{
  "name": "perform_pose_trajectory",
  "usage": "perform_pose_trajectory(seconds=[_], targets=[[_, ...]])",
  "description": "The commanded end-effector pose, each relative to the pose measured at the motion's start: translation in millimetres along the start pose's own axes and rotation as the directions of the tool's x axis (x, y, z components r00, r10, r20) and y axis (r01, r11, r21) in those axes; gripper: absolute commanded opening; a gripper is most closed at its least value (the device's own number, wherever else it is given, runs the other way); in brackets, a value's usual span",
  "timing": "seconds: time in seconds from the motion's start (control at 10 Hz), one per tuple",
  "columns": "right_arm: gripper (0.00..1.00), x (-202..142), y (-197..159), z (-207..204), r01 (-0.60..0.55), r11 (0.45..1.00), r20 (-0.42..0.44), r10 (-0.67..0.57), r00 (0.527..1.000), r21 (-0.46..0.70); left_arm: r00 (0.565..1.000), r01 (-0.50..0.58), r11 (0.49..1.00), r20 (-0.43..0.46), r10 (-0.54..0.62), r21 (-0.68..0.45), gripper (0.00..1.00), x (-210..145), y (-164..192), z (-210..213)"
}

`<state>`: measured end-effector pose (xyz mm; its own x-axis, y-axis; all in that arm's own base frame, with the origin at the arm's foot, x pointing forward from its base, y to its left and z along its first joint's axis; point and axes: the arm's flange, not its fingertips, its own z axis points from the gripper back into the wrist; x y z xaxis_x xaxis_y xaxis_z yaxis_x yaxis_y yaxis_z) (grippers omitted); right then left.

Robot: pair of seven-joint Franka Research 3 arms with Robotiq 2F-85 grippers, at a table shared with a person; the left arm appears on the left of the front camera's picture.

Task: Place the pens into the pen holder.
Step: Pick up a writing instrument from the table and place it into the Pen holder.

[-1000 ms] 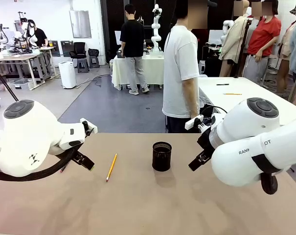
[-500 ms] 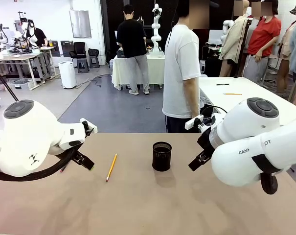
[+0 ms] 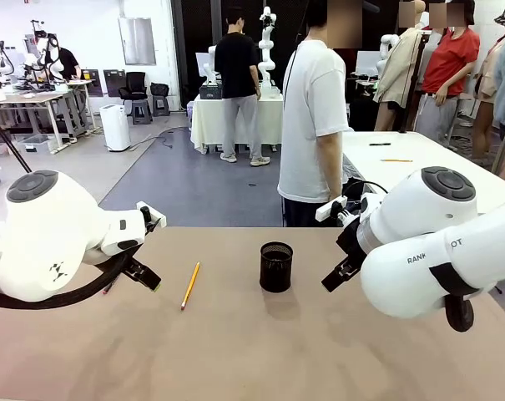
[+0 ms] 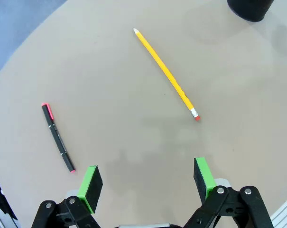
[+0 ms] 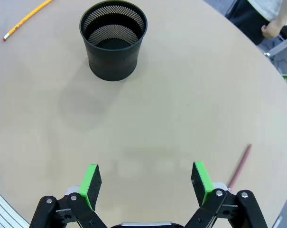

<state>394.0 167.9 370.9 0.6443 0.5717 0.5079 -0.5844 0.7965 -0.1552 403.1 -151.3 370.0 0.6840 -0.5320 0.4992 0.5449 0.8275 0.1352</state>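
- Nothing on the worktop (image 3: 252, 351) has moved since a second ago, and both arms hang as before
- Left claw (image 4: 147, 178) is spread wide and empty; the yellow pencil (image 4: 165, 73) lies ahead of it, and the black pen (image 4: 58, 137) lies ahead too, off to one finger's side
- Right claw (image 5: 145, 183) is also spread and empty; the pen holder (image 5: 114, 45) stands ahead of it, well apart, and looks empty; the reddish-brown pen (image 5: 239, 167) lies just beside one finger
- I judge the first pick is not yet begun; next, one claw must come down with its fingers across a thin shaft
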Motion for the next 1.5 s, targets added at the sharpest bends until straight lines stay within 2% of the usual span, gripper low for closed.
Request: perform_pose_trajectory(seconds=[0.0, 0.8, 1.0, 1.2, 1.4], targets=[[1.00, 0, 0, 0, 0.001, 1.000, 0.000, -0.001, 1.000, 0.000, 1.000, 0.000, 1.000, 0.000, 0.000, 0.000, 1.00, 0, 0, 0], [1.00, 0, 0, 0, 0.000, 1.000, 0.000, 0.000, 1.000, 0.000, 1.000, 0.000, 1.000, 0.000, 0.000, 0.000, 1.00, 0, 0, 0], [1.00, 8, -2, 4, -0.028, 0.996, 0.009, 0.027, 1.000, 0.083, 0.999, 0.025, 0.987, -0.016, -0.028, -0.161, 1.00, 6, -1, 6], [1.00, 13, -8, 13, -0.033, 0.985, 0.008, 0.032, 0.999, 0.171, 0.998, 0.021, 0.964, -0.054, -0.037, -0.264, 1.00, 16, 8, 17], [1.00, 20, -18, 31, -0.044, 0.972, 0.032, 0.037, 0.999, 0.231, 0.998, 0.044, 0.937, -0.033, -0.059, -0.346, 1.00, 23, 20, 30]])
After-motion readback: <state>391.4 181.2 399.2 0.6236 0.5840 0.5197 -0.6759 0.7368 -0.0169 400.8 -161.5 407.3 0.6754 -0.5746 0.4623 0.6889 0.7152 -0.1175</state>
